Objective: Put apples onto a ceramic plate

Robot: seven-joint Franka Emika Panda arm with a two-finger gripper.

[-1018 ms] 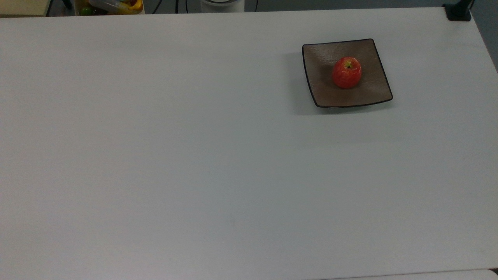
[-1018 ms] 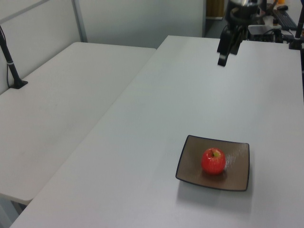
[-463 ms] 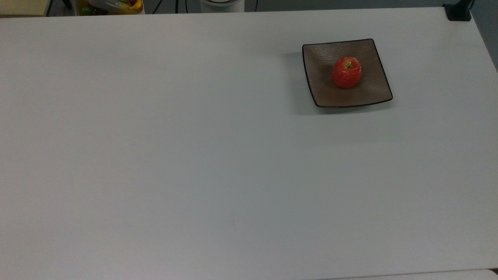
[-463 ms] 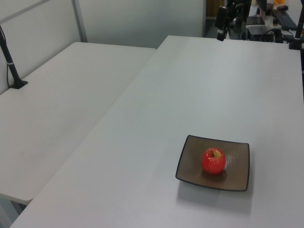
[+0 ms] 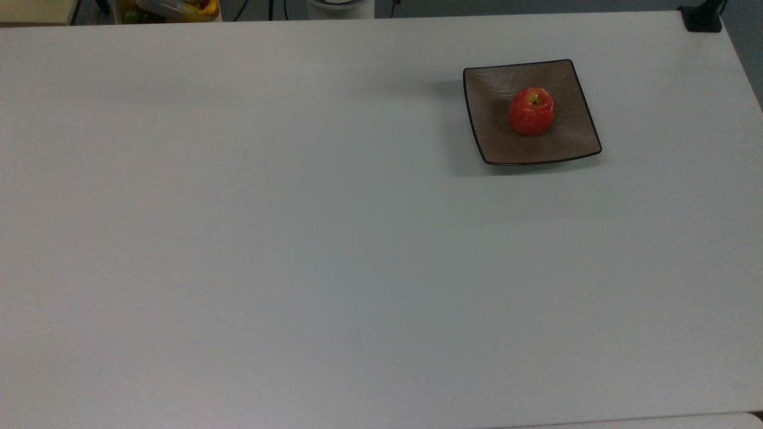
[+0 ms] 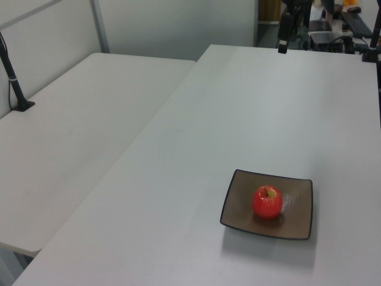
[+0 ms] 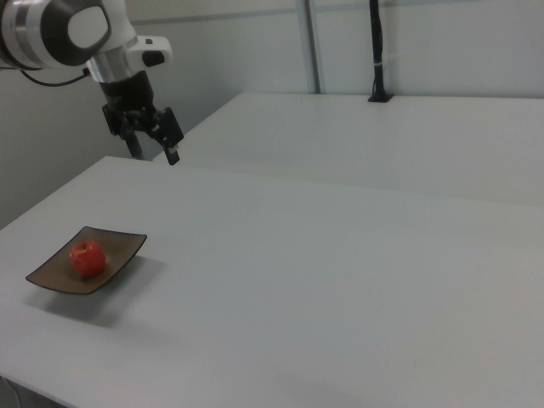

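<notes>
Ceramic plate (image 5: pixel 572 140) holding one red apple (image 5: pixel 531 111), gripper (image 7: pixel 153 146) spread wide, empty, well apart

- The plate (image 5: pixel 501 134) lies flat on the table (image 5: pixel 298 238), near the far edge and towards the top view's right.
- The apple (image 5: pixel 532 111) sits on the plate, about at its middle, stem end up.
- In the right view, the plate (image 7: pixel 119 246) with the apple (image 7: pixel 87 258) lies near the table's left edge.
- The gripper (image 7: pixel 153 144) hangs above the table, behind the plate and well apart from it in the right view.
- A second table (image 6: pixel 77 131) stands beside the first, on the left view's left.
</notes>
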